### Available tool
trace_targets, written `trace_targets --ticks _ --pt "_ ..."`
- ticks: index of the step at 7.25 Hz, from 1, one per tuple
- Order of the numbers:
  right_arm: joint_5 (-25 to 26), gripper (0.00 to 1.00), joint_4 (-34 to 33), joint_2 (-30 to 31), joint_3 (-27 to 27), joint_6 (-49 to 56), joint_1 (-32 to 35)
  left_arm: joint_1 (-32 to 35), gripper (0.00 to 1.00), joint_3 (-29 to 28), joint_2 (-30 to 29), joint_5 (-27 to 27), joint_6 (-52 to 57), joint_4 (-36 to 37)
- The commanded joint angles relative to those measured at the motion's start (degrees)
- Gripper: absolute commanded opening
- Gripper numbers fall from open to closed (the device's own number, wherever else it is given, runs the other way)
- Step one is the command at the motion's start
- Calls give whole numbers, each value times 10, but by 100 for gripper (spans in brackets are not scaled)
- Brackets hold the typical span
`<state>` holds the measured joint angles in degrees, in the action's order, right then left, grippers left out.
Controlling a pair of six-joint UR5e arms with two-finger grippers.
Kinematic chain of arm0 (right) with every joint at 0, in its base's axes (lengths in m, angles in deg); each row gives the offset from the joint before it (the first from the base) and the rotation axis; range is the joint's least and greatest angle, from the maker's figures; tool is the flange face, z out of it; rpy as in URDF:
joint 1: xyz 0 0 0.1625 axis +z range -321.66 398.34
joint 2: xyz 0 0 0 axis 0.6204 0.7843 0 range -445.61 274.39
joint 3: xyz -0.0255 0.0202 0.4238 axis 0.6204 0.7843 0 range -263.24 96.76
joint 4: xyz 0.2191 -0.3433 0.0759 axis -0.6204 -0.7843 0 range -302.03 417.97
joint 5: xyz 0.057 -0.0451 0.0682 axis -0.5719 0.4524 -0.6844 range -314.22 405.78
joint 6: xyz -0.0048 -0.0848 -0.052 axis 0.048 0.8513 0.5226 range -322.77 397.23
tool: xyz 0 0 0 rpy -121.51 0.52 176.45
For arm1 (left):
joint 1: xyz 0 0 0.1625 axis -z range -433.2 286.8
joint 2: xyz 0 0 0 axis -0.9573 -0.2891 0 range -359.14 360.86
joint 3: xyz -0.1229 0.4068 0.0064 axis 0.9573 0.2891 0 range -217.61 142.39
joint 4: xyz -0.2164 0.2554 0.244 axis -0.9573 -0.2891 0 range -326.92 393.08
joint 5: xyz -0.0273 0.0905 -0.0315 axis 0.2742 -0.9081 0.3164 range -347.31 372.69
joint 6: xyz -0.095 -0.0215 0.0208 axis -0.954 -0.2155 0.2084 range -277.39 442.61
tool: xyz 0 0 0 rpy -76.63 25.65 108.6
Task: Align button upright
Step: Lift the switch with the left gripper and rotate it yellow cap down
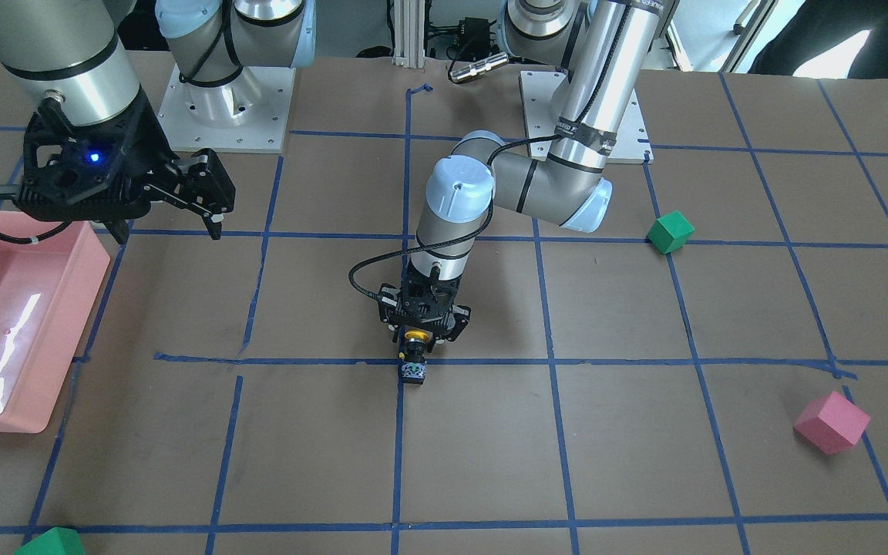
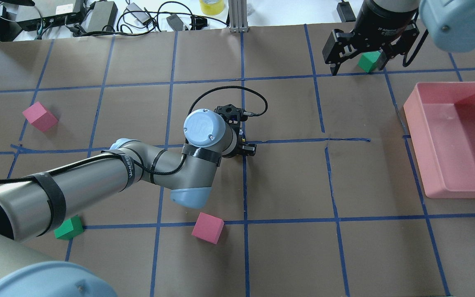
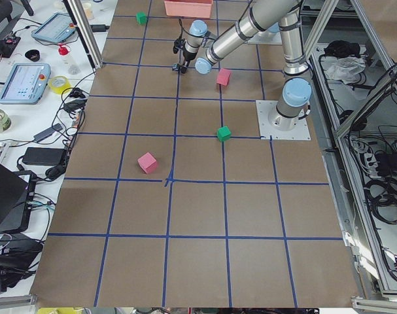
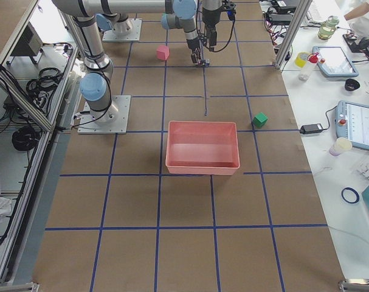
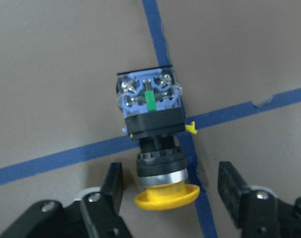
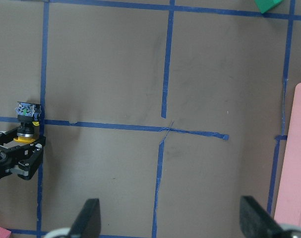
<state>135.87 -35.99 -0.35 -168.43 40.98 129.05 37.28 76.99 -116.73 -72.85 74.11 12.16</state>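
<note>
Brown paper-covered worktop [image 2: 287, 181] gridded with blue tape [image 2: 331, 181]. Small yellow-capped black push-button [image 5: 152, 134] lies on its side at a tape crossing, between wide-spread fingers of left end effector [image 5: 171, 176], untouched; right end effector [image 6: 172, 213] spread wide, holding nothing, near pink plastic tray [image 2: 415, 140].

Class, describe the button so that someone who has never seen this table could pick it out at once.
On the brown table, find the blue tape crossing where the left arm's open tool points down; the button lies there on its side. Far smaller than the pink cubes and green cubes, it alone has a round yellow cap, black body and screw-terminal end.
</note>
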Motion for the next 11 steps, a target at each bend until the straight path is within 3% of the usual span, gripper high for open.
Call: trace_targets --ticks 1,2,3,5,6,9,11 --pt "0 100 1 0 -1 1 0 0 0 -6 18 3 -2 -62" --pt "0 100 1 0 -1 1 0 0 0 -23 23 4 -5 -102" --pt "0 100 1 0 -1 1 0 0 0 -60 30 10 -8 -185" --pt "1 100 3 0 -1 1 -1 -1 0 -171 40 10 -94 -411" --pt "2 100 8 0 -1 1 -1 -7 0 -195 42 13 -102 -489" --pt "2 100 10 1 -5 2 -1 -53 0 -191 46 133 -215 -539" --pt "2 100 10 2 -9 2 -1 -97 0 -178 47 263 -271 -600"
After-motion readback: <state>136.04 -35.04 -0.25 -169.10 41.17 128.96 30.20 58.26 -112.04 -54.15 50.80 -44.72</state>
